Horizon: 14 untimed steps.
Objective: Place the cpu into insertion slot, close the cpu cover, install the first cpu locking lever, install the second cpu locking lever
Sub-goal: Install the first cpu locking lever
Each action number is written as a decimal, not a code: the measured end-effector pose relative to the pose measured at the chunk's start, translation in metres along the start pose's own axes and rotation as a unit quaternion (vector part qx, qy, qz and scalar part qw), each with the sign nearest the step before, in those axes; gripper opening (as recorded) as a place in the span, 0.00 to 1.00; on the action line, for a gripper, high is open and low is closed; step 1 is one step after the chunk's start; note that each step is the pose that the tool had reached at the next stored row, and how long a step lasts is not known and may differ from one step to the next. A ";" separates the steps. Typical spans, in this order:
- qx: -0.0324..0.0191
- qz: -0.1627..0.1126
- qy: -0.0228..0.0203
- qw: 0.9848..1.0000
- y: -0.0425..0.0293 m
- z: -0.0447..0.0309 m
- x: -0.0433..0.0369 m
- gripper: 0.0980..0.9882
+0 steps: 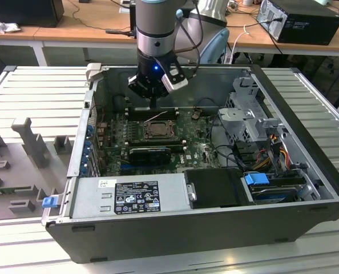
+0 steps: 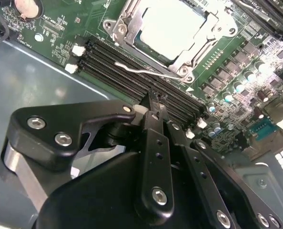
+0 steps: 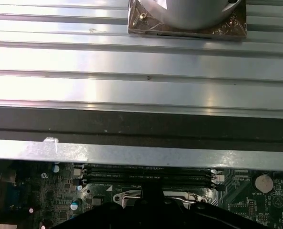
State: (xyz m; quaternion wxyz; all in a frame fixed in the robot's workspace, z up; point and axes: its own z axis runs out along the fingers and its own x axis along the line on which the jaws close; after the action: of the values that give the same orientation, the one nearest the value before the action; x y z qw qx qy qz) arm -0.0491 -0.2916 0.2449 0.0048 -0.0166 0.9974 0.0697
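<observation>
The cpu (image 2: pixel 172 28) sits in the insertion slot (image 1: pixel 157 129), its pale metal top showing through the cut-out of the cpu cover (image 2: pixel 127 21), which lies flat over it. In the second wrist view a thin silver locking lever (image 2: pixel 146 71) runs along the edge of the cover nearest the memory slots (image 2: pixel 132 71), with its free end standing a little proud of the board. In the exterior view the socket lies near the middle of the green motherboard (image 1: pixel 201 149), inside the open computer case (image 1: pixel 306 137).

The gripper (image 2: pixel 153 98) hangs just beyond the socket on the memory-slot side; in the exterior view it (image 1: pixel 154 103) is at about twelve o'clock from the socket and slightly above it. Its black fingers (image 2: pixel 154 112) are drawn together into a narrow tip with nothing between them, and that tip is over the memory slots, near the lever's long run but apart from the chip. Whether it touches the lever cannot be told.

A white label and a dark label lie on the grey power supply (image 1: pixel 129 197) at six o'clock from the socket in the exterior view; their print is too small to read. A blue latch (image 1: pixel 256 178) sits at about four o'clock from the socket, by the drive bay.

The arm (image 1: pixel 155 28) comes down nearly upright from the top of the exterior view, wrist pointing straight down into the case, a blue light glowing on it. The first wrist view looks along the ribbed metal table (image 3: pixel 141 62) and the case wall (image 3: pixel 141 155).
</observation>
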 end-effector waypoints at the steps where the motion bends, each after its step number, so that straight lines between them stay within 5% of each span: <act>1: 0.000 0.000 0.000 1.000 -0.0001 0.0006 0.0000 0.01; 9: 0.001 -0.001 0.000 1.000 -0.0022 0.0166 -0.0117 0.01; 14: 0.003 -0.002 0.000 1.000 -0.0027 0.0180 -0.0154 0.01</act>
State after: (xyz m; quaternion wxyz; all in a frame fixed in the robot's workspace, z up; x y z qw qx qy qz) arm -0.0335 -0.2912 0.2270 0.0045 -0.0185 0.9976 0.0663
